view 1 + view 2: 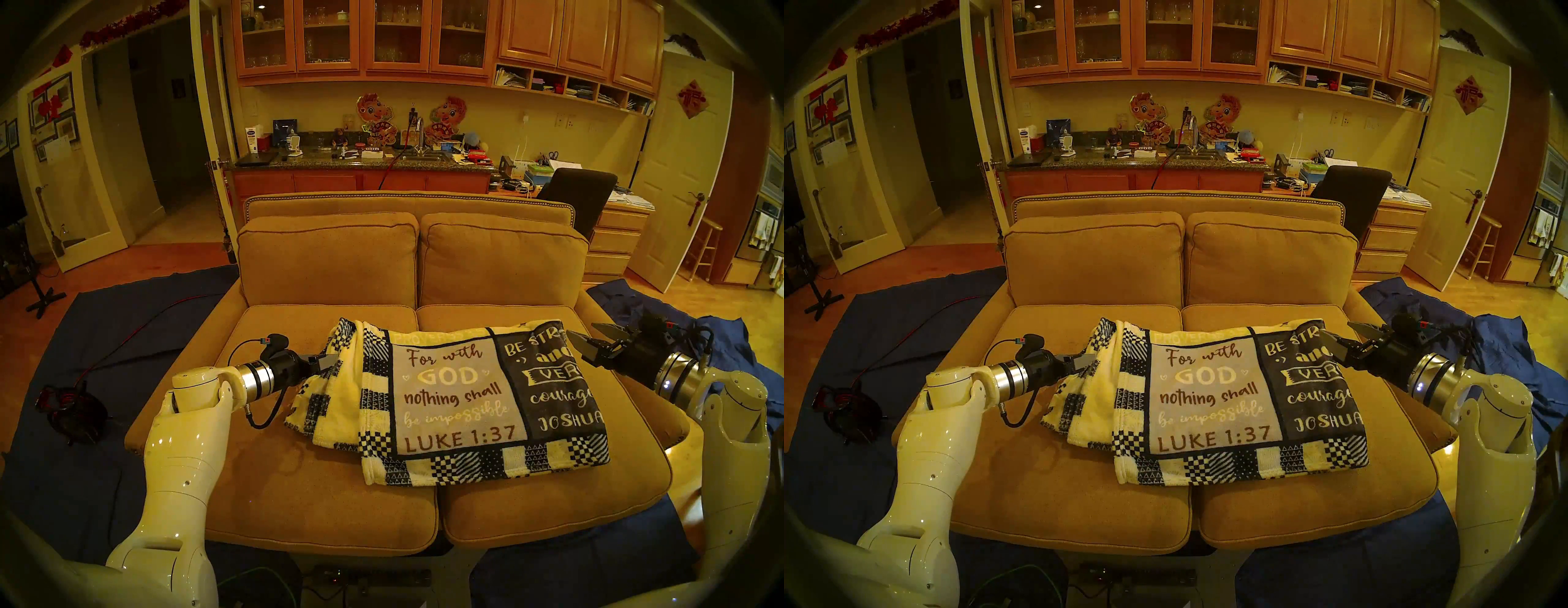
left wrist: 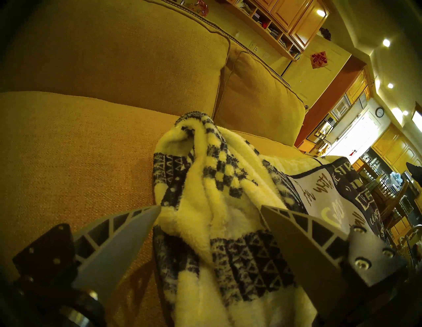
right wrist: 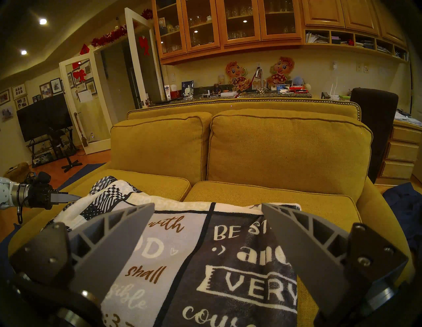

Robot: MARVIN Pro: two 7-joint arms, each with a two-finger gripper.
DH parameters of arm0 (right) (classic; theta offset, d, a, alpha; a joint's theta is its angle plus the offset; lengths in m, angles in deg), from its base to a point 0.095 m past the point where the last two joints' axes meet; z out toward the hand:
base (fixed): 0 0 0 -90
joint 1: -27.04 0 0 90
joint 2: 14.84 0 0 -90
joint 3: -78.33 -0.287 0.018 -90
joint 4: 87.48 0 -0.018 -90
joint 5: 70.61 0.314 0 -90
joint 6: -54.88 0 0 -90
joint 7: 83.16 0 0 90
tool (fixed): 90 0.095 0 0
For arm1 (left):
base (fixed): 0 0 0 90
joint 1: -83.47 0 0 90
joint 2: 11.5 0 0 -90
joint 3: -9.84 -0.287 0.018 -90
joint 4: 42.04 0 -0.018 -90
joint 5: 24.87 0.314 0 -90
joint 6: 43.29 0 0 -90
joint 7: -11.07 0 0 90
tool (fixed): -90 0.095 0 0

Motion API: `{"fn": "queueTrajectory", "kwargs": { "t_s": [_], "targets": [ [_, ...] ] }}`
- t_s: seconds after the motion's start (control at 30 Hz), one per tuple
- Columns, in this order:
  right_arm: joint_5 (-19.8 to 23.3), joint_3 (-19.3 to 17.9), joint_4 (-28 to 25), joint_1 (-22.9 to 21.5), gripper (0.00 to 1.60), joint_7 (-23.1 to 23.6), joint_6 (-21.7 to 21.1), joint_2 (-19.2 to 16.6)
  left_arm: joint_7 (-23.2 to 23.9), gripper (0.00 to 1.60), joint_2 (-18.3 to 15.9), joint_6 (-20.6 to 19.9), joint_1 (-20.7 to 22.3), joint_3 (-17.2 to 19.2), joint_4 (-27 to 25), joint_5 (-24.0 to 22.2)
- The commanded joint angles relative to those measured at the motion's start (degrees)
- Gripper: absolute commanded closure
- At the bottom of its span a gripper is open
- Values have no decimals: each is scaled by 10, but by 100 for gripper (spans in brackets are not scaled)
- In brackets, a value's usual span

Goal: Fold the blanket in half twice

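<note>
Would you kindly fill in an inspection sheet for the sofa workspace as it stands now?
Surface: tan sofa, two seat cushions.
Job's things: blanket folded, print up, across both cushions; left edge bunched.
Clutter: nothing seen on the seat.
Grippers: left pincer open at the bunched edge; right pincer open above the blanket's right end.
Cables: red cable on the dark blue cloth left of the sofa.
Surroundings: cluttered counter, wooden cabinets behind.

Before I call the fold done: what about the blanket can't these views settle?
- Blanket layer count: head views show only the top panel; lower layers hidden beneath.
- Its right edge: right gripper covers only a little of it, near the far corner, in the head views.
- Left gripper contact with the bunched edge: unclear, jaws open.
</note>
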Motion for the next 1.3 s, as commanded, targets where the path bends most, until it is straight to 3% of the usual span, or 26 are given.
{"fn": "queueTrajectory", "kwargs": {
  "t_s": [0.0, 0.23, 0.4, 0.93, 1.17, 1.27],
  "targets": [
    [1, -3, -5, -3, 0, 0, 0, -2, -7, 0, -4, -1, 13, -9, -1, 11],
    [1, -3, -5, -3, 0, 0, 0, -2, -12, 0, -8, -10, 34, 7, 30, -1],
    [1, -3, -5, -3, 0, 0, 1, -2, -1, 0, -14, -4, 63, -2, 89, 0],
    [1, -3, -5, -3, 0, 0, 1, -2, 73, 0, -34, 23, 105, 56, 194, -62],
    [1, -3, -5, -3, 0, 0, 1, -2, 119, 0, -49, 46, 136, 36, 281, -53],
    [1, -3, -5, -3, 0, 0, 1, -2, 123, 0, -48, 50, 145, 26, 294, -46]
  ]
}}
